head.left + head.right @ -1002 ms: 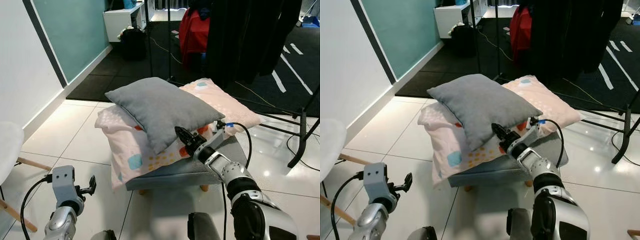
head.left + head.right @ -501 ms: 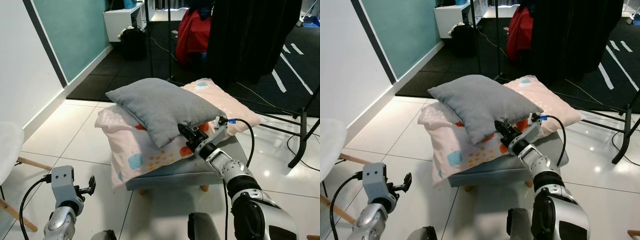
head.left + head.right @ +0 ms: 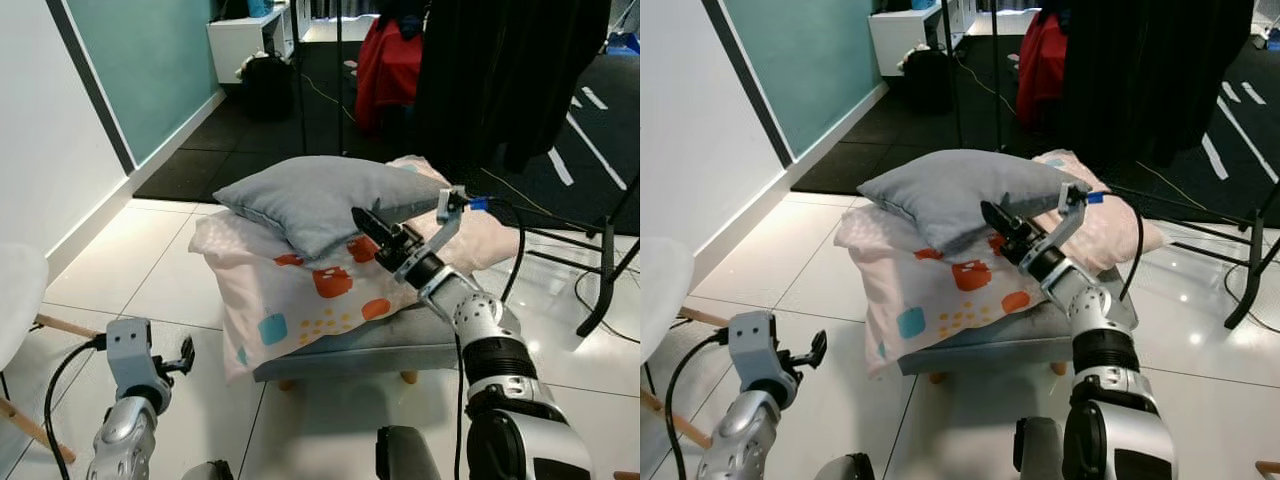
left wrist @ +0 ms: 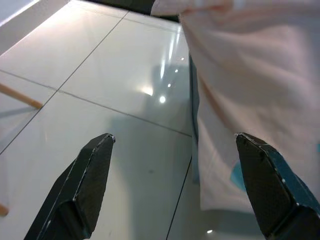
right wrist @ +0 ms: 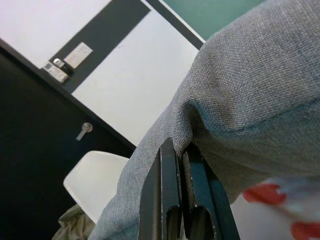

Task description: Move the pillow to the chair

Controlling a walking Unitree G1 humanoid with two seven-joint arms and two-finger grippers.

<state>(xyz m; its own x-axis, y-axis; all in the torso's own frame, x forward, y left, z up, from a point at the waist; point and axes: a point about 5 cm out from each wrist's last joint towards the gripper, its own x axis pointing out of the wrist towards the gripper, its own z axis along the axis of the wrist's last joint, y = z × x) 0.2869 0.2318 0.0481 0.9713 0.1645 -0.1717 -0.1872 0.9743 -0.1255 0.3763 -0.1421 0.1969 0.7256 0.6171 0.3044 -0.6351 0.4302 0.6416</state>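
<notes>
A soft grey fabric pillow (image 3: 325, 200) is seen lying on a pale pink patterned pillow (image 3: 310, 290) spread over a grey padded stool (image 3: 400, 345). The grey pillow's near edge is pinched by the right gripper (image 3: 368, 224). Well left of the stool, the left gripper (image 3: 185, 352) is held low over the white tiled floor (image 3: 130, 270), near a white wooden-legged chair (image 3: 15, 310).

Grey pillow (image 3: 320, 200) tilted, near edge raised off patterned pillow (image 3: 300, 300).

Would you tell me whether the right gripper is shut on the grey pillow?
Shut: the right gripper pinches the grey fabric pillow at its edge.
</notes>
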